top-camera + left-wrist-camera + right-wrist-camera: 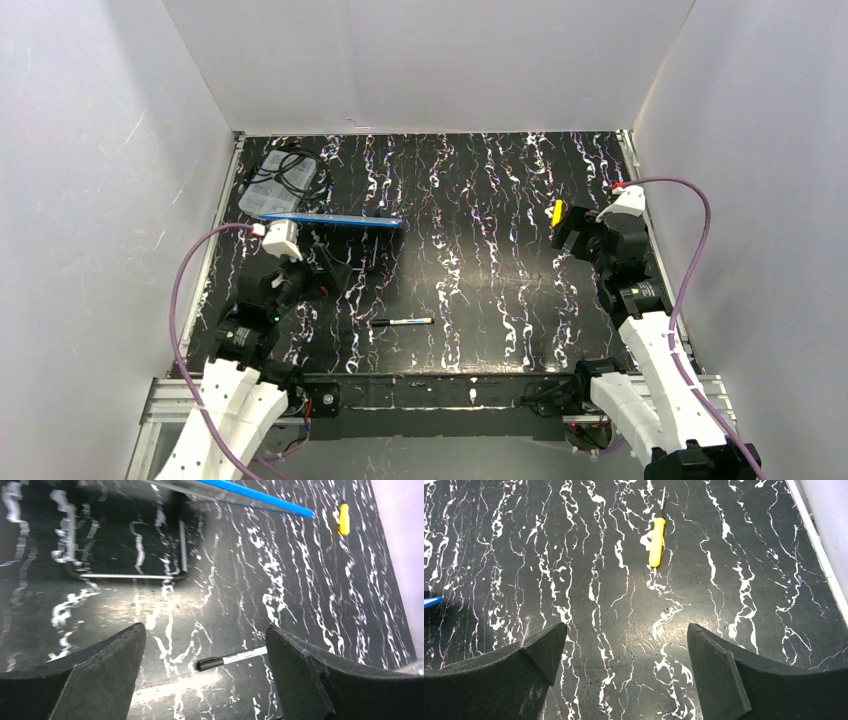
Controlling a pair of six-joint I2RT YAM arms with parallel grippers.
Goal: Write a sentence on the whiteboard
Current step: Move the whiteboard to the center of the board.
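Note:
The whiteboard (330, 220) shows only as a thin blue strip at the back left, seen edge-on. Its blue rim (255, 497) crosses the top of the left wrist view, and a blue corner (431, 601) shows in the right wrist view. Its face and the sentence are hidden. A black-capped white marker (402, 322) lies flat on the marbled table. My left gripper (205, 627) is open above the table, and the marker (230, 659) lies beyond its gap, untouched. My right gripper (626, 625) is open and empty at the right.
A clear plastic box with black cables (283, 180) on top sits at the back left behind the board. A black wire stand (130, 575) lies under the board's edge. A yellow-handled screwdriver (656, 542) lies ahead of the right gripper. White walls enclose the table.

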